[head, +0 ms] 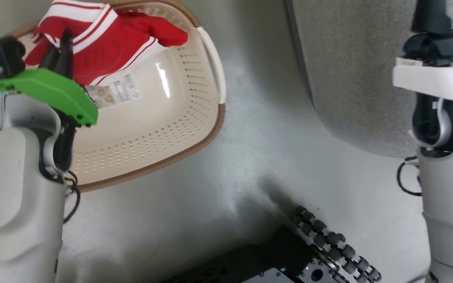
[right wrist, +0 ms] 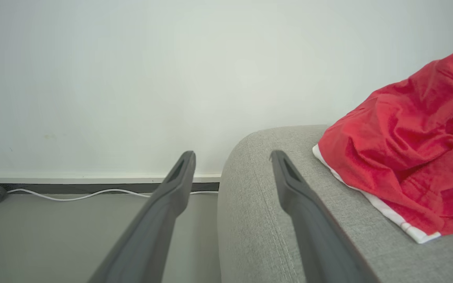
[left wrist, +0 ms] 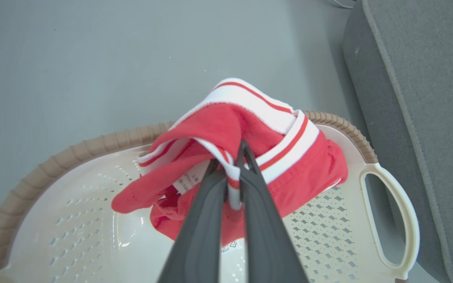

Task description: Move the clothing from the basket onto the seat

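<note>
The pale grey floor between the oval cream brown-rimmed plastic basket and the light grey fabric sofa is lying wide open. Most of the basket's bottom is sitting bare, a red white-striped garment hanging over one end, pinched in the left hand. Another crumpled red garment is hogging part of the sofa top; its rounded corner is lying bare.

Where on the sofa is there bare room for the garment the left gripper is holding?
The sofa is bare at its rounded end, between the edge and the red garment lying there. Past that, the heap crowds it.
</note>
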`<state>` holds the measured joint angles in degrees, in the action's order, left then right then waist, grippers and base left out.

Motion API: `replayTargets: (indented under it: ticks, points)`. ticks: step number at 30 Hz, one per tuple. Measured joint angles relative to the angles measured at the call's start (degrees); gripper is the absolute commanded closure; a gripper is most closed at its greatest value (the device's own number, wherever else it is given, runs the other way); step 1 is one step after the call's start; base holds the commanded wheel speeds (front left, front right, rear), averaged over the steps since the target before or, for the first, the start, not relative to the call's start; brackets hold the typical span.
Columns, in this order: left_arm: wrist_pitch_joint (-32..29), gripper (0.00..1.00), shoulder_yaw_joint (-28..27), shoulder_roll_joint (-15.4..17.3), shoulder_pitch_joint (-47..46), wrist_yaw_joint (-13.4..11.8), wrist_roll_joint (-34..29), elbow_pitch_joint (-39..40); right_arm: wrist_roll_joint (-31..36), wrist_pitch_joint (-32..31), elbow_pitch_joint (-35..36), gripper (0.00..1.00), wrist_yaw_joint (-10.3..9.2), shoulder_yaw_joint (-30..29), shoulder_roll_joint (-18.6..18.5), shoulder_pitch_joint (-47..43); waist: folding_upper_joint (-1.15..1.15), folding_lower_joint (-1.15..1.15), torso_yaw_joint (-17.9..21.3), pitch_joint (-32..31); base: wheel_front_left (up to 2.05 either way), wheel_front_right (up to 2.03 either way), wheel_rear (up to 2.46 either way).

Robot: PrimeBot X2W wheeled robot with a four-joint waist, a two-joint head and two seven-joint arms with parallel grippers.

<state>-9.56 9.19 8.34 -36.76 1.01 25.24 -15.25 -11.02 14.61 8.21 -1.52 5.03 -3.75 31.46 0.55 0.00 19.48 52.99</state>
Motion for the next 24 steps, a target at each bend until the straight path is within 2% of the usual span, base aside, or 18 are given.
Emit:
replayTargets:
  ticks: [7, 15, 24]
  points:
    - [6.14, 1.0, -1.1, -2.36, 5.32, 1.22, 3.2, 1.25, 2.18, 0.0, -0.27, 0.0, 1.01, -3.24, -3.05, 0.02, 0.0, 0.0, -4.84, -4.83, 0.0, 0.0, 0.0]
    - [10.22, 1.0, 0.41, -4.56, 8.5, 3.49, 5.89, 1.3, 4.11, 0.0, -0.81, 0.0, 1.52, -6.59, -5.8, -3.13, 0.0, 0.0, -10.79, -10.77, 0.0, 0.0, 0.0]
    - [13.27, 1.0, 0.31, -5.02, 12.05, 4.04, 7.12, 0.81, 4.28, 0.0, -1.51, 0.0, 1.6, -8.31, -5.98, -8.91, 0.0, 0.0, -16.86, -18.32, 0.0, 0.0, 0.0]
